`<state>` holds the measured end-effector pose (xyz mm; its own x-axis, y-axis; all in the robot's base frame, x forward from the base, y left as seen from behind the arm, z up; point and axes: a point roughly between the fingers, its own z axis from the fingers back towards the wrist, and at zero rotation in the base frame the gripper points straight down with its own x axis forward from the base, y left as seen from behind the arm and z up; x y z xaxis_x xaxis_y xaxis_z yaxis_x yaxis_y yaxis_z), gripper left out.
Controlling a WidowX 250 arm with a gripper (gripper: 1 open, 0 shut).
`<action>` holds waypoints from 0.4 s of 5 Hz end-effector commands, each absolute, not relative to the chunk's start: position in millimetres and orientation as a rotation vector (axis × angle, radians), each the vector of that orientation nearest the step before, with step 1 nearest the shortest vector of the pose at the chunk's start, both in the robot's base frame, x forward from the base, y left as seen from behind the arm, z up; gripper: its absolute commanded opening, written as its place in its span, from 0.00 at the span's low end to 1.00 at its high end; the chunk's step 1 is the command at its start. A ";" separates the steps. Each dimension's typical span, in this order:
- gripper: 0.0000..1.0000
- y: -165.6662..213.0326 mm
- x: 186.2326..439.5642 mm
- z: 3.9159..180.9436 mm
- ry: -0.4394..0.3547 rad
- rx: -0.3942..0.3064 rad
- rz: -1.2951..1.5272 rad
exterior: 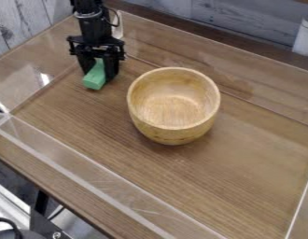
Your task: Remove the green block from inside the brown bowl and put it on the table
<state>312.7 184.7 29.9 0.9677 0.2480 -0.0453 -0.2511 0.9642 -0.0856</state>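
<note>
The small light-green rectangular block [97, 77] sits on the brown wood-grain table [231, 168], just left of the round light-tan wooden bowl [175, 104] and outside it. The black gripper [99, 68] points straight down over the block, its fingers clamped against the block's sides. Low clear acrylic walls [69, 168] edge the table.
</note>
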 end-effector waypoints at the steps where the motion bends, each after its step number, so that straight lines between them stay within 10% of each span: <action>1: 0.00 195.2 321.0 51.1 -0.030 -0.066 0.266; 2: 0.00 195.6 320.7 51.2 -0.029 -0.068 0.270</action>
<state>311.1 185.2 30.0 0.9650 0.2574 -0.0510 -0.2612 0.9608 -0.0932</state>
